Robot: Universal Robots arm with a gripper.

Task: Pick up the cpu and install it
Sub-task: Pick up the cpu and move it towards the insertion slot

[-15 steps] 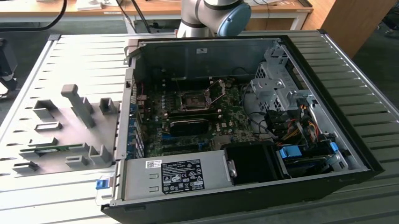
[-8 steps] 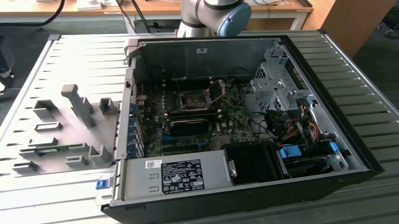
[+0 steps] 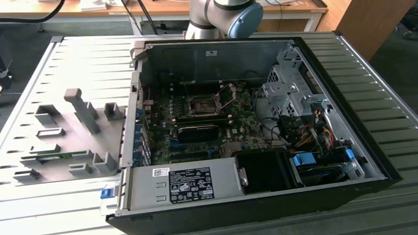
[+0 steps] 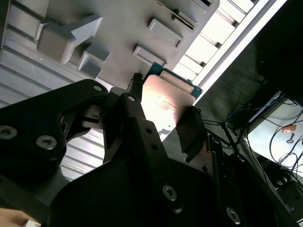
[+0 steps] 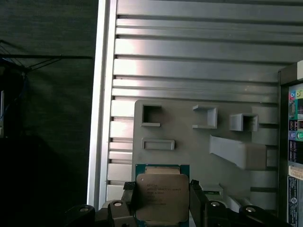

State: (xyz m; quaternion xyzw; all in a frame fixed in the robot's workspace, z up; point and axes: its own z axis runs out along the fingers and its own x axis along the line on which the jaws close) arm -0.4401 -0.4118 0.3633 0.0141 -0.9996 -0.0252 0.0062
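In the exterior view, the open computer case lies on the slatted table. The black socket sits on its motherboard, and the grey fixture plate is just beside the case on the exterior view's left. In the second wrist view, the gripper is clamped on the cpu, with black fingers pressing opposite edges. In the first wrist view, the silver-topped chip hangs over the fixture plate, well apart from the case.
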